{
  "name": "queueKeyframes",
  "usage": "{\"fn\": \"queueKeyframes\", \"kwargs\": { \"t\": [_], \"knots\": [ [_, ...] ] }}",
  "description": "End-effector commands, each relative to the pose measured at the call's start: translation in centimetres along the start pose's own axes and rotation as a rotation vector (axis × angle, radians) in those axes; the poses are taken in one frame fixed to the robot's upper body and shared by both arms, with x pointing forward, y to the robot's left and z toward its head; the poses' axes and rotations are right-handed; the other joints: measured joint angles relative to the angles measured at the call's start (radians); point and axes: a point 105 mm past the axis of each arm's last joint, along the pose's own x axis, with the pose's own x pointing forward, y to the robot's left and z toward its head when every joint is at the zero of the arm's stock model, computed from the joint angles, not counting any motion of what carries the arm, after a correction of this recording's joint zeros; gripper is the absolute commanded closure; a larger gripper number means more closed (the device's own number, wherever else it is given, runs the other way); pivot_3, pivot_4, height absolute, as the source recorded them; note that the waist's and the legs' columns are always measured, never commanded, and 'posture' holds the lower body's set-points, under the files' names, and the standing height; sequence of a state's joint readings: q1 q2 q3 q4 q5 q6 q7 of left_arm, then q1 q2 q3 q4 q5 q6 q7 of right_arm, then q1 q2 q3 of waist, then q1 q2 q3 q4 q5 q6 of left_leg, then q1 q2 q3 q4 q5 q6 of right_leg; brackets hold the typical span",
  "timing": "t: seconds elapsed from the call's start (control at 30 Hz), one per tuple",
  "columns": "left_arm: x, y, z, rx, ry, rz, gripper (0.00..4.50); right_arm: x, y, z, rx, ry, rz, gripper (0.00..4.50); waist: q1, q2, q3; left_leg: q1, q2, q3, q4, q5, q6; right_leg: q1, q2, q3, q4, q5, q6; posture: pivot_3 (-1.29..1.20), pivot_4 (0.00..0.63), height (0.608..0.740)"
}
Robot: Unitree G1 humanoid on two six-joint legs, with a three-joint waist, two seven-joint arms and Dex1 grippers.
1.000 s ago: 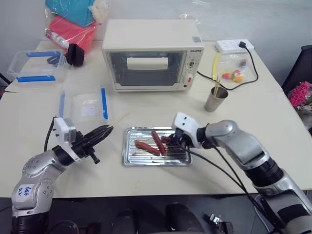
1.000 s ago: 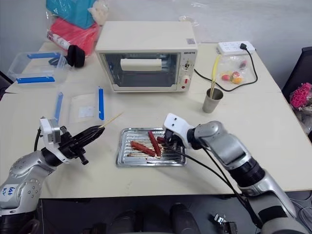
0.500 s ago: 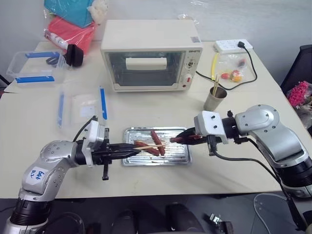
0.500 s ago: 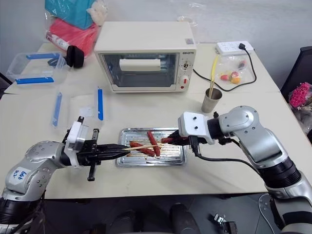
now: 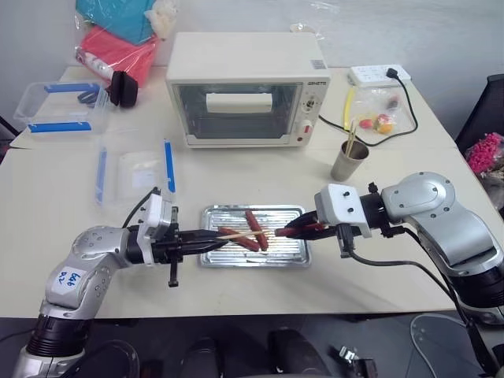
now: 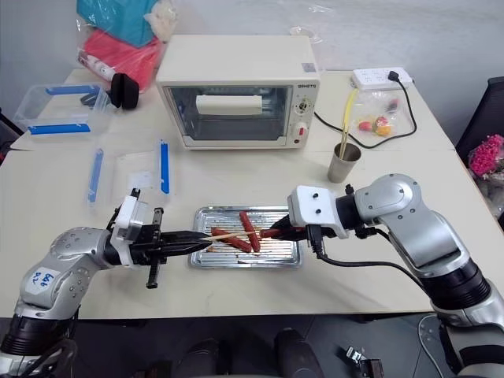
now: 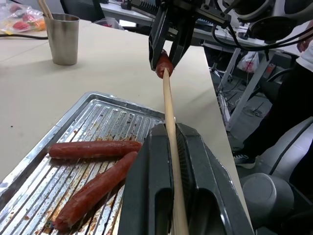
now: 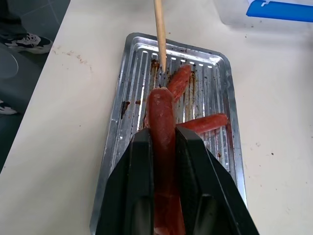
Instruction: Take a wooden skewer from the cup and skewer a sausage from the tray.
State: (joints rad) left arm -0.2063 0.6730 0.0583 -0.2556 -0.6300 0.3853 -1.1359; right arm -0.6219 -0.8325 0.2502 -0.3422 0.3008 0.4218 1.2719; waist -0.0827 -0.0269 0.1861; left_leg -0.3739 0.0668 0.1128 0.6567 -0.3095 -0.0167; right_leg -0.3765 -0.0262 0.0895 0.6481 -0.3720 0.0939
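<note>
Sausage (image 8: 161, 117) soft, greasy, clenched lengthwise in right hand (image 5: 303, 229) above tray (image 5: 213, 260); skewer (image 7: 168, 105) stiff, brittle, pinched in left hand (image 5: 206, 243).

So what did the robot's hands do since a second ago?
The right gripper, shut on one sausage, lifted it off the tray and turned it level. The left gripper swung the wooden skewer across until its tip met the sausage's end. Two sausages, the cup and the toaster oven stayed put.
</note>
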Motion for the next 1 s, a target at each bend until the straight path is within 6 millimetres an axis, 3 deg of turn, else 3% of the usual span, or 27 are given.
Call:
{"fn": "queueKeyframes", "kwargs": {
  "t": [0.03,0.83,1.0],
  "knots": [
    [0.1,-0.2,0.3,0.021,-0.009,-0.009,4.5,-0.6,-0.2,1.0,-0.037,-0.016,-0.023,3.91,-0.001,0.0,0.0,0.0,0.0,0.0,0.0,0.0,0.0,0.0,0.0,0.0,0.0,0.0,0.0,0.0,0.15,0.74],
    [1.4,0.9,-0.8,0.003,-0.018,-0.003,4.5,0.6,0.2,2.4,-0.083,-0.05,0.019,3.91,0.001,0.0,0.0,0.0,0.0,0.0,0.003,0.0,0.0,0.0,0.0,0.0,0.003,0.0,0.0,0.0,0.15,0.74],
    [3.5,1.0,-0.4,0.015,-0.015,-0.081,4.5,1.0,0.4,2.5,-0.116,-0.034,0.05,3.91,0.004,0.0,0.0,0.0,0.0,0.0,0.005,0.0,0.0,0.0,0.0,0.0,0.004,0.0,0.0,0.0,0.15,0.74]
  ]
}}
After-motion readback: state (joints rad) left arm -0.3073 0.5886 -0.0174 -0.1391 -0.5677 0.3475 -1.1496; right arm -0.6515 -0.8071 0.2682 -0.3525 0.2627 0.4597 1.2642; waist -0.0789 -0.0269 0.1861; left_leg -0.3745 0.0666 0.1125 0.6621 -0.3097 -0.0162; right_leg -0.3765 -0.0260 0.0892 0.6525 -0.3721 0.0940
